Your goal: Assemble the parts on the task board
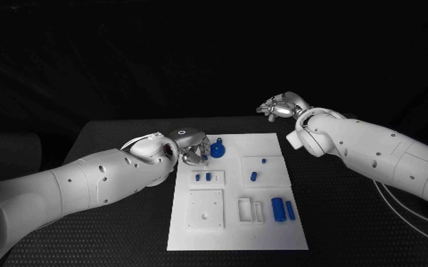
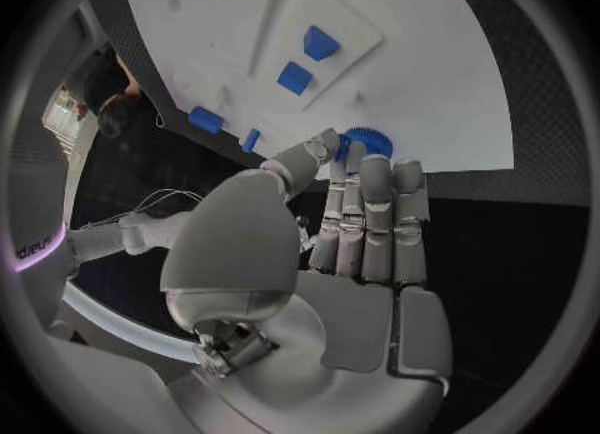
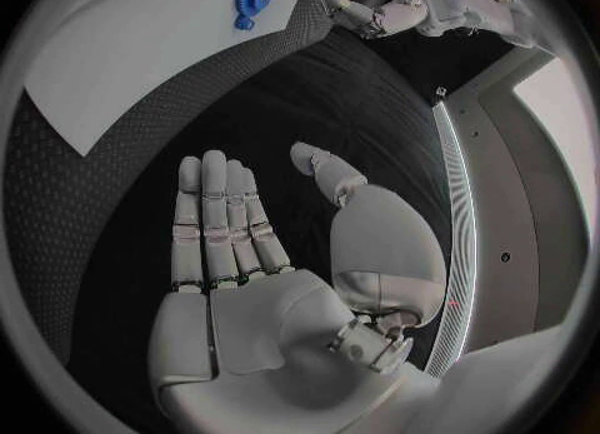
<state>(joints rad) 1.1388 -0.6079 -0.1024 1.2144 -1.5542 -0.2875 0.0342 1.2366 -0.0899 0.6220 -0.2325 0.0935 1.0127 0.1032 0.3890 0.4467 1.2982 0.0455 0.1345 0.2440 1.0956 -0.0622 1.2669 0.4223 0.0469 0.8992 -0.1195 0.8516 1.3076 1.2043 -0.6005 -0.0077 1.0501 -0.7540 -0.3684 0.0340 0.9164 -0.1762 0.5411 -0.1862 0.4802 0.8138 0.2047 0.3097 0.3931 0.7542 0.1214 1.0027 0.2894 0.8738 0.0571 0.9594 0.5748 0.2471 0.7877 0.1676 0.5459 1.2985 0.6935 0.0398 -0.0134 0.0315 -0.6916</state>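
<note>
The white task board (image 1: 234, 233) lies in the middle of the black table. A blue gear (image 1: 217, 151) sits near its far left corner. My left hand (image 1: 189, 148) is right beside the gear, fingers and thumb closed on a small blue piece; in the left wrist view the fingertips (image 2: 375, 169) reach the gear's (image 2: 365, 142) edge without gripping it. Two small blue blocks (image 1: 203, 177) lie on a raised plate, two small blue pieces (image 1: 258, 169) on another, and two blue cylinders (image 1: 284, 209) nearer me. My right hand (image 1: 281, 106) hovers beyond the board's far right corner, flat and empty (image 3: 231, 244).
White raised plates and slots (image 1: 206, 208) stand on the near half of the board. Black table surface (image 1: 357, 217) stretches on both sides of the board. My left forearm (image 1: 89, 180) crosses the table to the left.
</note>
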